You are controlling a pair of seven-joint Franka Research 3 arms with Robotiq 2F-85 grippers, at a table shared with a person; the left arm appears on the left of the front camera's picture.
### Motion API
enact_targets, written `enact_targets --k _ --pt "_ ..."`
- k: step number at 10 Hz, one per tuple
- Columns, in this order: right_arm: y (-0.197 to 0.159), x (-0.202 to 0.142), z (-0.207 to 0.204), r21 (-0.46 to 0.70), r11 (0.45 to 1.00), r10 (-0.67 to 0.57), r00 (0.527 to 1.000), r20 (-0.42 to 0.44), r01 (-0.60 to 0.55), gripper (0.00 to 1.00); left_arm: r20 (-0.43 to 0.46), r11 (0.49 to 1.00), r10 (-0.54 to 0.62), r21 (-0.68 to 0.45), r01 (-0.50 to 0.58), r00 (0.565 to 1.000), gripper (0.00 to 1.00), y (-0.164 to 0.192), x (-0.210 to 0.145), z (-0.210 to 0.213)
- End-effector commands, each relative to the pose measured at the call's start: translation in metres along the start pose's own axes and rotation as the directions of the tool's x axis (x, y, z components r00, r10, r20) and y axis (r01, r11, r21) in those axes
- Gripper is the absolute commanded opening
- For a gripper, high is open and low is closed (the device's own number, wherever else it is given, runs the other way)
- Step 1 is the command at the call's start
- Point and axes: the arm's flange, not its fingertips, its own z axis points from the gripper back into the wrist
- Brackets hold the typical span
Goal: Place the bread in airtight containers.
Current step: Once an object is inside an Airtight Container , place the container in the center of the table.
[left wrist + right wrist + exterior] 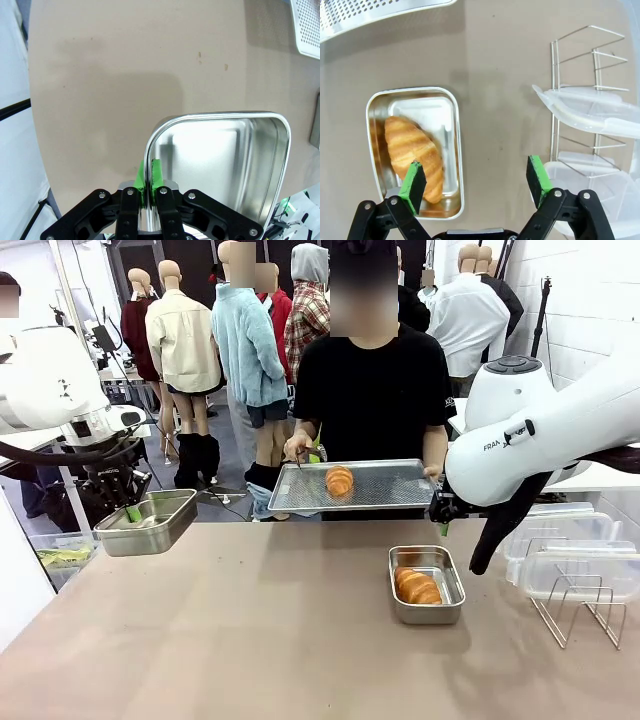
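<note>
**One tin in the air, one roll packed**

The counter point(250, 640) is flat and light brown, with a few small marks on it. A white brick wall point(585, 300) stands on the right side of the room. A person point(372, 390) in a black top stands at the far side of the counter.

The left fingers point(156, 172) are shut tight on the rim of an empty tin point(220, 165). One green pad is inside the tin wall and one is outside it. The tin hangs up off the counter and sticks out in front of these fingers. Its inside is shiny and bare.

The right fingers point(536, 176) are wide open and hold nothing. They hang above the counter and touch nothing. Below them, under one green pad in the wrist view, the other tin point(375, 150) sits on the counter. A golden-brown roll point(412, 150) lies in it, and it has no lid on. Under the other pad, clear plastic lids point(590, 110) rest on a wire rack point(580, 75).

Past the right fingers, the person holds a flat steel tray point(390, 490) with both hands. A second roll point(339, 480) lies on it, well apart from both pairs of fingers.
</note>
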Motion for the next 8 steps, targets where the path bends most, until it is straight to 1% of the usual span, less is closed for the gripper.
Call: enact_targets --k 1,3,4,5,6,7,8 --pt "0.002 -0.002 -0.003 0.021 1.000 -0.009 1.000 0.012 0.009 1.00 0.010 1.000 0.000 0.004 0.000 1.000 0.00 0.001 0.001 0.003" --pt "0.000 0.000 0.000 0.000 1.000 0.000 1.000 0.000 0.000 1.00 0.010 1.000 0.000 0.004 0.000 1.000 0.00 0.001 0.001 0.003" --pt "-0.023 -0.003 0.035 0.032 0.999 0.039 0.998 0.052 -0.040 1.00 0.010 1.000 0.000 0.004 0.000 1.000 0.00 0.001 0.001 0.003" --pt "-0.049 -0.001 0.063 0.018 0.999 0.034 0.993 0.109 -0.036 1.00 0.010 1.000 0.000 0.004 0.000 1.000 0.00 0.001 0.001 0.003" --pt "-0.071 0.001 0.080 0.034 0.999 0.029 0.989 0.146 -0.035 1.00 0.010 1.000 0.000 0.004 0.000 1.000 0.00 0.001 0.001 0.003" --pt "-0.091 0.004 0.090 0.061 0.998 0.013 0.987 0.157 -0.023 1.00 0.010 1.000 0.000 0.004 0.000 1.000 0.00 0.001 0.001 0.003" --pt "-0.103 0.010 0.092 0.073 0.997 -0.003 0.988 0.156 -0.008 1.00 0.010 1.000 0.000 0.004 0.000 1.000 0.00 0.001 0.001 0.003"
